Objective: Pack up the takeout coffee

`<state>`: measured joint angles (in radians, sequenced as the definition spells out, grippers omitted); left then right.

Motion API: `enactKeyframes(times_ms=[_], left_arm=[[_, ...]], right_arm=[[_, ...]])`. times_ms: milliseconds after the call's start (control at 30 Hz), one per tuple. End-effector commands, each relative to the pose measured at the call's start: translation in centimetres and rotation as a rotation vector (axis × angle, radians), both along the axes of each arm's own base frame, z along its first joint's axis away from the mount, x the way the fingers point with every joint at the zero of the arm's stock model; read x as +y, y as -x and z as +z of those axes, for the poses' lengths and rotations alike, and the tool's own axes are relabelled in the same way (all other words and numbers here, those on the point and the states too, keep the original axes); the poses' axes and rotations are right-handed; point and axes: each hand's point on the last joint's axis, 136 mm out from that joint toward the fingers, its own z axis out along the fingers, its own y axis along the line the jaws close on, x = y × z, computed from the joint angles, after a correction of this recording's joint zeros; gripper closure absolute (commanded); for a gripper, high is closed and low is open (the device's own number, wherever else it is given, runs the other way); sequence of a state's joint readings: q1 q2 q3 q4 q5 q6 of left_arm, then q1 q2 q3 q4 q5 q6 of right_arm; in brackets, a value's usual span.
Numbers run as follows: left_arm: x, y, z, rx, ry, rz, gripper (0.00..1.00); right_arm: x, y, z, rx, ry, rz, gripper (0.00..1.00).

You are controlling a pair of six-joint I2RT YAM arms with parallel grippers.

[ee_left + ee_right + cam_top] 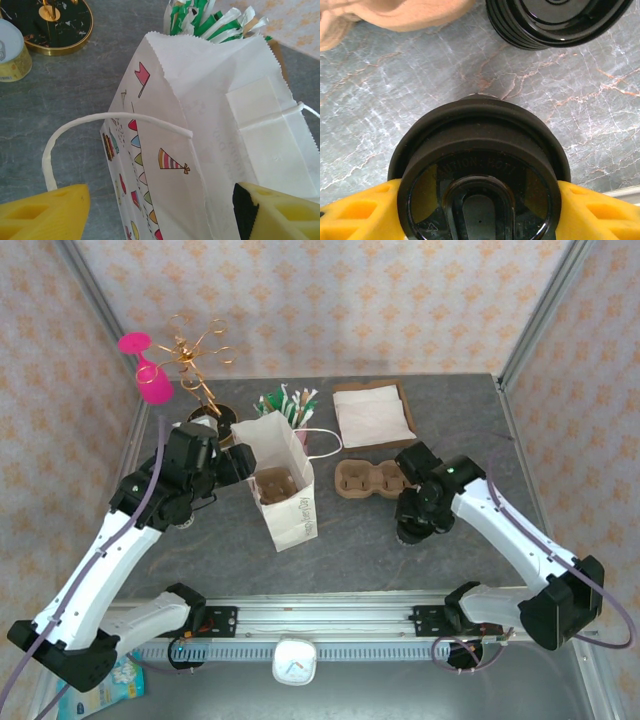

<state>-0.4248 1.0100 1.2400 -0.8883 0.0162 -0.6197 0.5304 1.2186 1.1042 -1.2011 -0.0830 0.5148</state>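
Here the takeout coffee (479,175) showed us its round black lid, standing on the grey table (370,100) beside the brown carrier (368,478). The right gripper (480,205) pointed down, fingers at both sides under the lid; whether they pressed, we could not tell. The left gripper (160,212) stood open at the paper bag (210,100).

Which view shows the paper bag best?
Top external: the whole bag stands there, mouth open, a brown carrier inside. The left wrist view shows, close up, its printed side and one handle.
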Motion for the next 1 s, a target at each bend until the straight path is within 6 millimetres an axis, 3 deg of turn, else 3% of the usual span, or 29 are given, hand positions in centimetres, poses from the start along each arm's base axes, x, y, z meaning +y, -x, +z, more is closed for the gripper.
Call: enactKeyframes(times_ms=[0,167,300,433,600,700,833,967], left_arm=[[0.6,0.4,-0.2,0.041,-0.036,0.018,0.25],[-0.1,0.1,-1.4,0.086,-0.033,-0.004,0.31],[0.8,-0.1,-1.9,0.115,-0.091,0.031,0.39],[0.9,-0.8,-1.6,0.083,-0.101,0.032,0.48],[0.6,-1.8,-1.1,0.068,-0.13,0.015,0.52],[0.9,-2.2,0.2,0.049,-0.132,0.041,0.48],[-0.6,-2.4,2.4,0.011,-0.019,0.018,0.38],[-0.5,-3.1,0.9,0.075,-0.065,0.019,0.34]], right_arm=[[0.3,0.3,1.7,-0.017,0.002,0.034,0.35],[1.6,0.0,3.3,-0.037,-0.012,0.078,0.35],[3.0,0.3,4.0,-0.039,-0.028,0.117,0.35],[4.4,0.4,5.0,-0.055,-0.052,0.15,0.36],[6.4,0.8,5.5,-0.055,-0.075,0.196,0.36],[7.8,0.8,6.1,-0.058,-0.09,0.227,0.36],[9.3,0.9,6.8,-0.062,-0.098,0.266,0.37],[10.5,1.0,7.5,-0.067,-0.123,0.295,0.37]])
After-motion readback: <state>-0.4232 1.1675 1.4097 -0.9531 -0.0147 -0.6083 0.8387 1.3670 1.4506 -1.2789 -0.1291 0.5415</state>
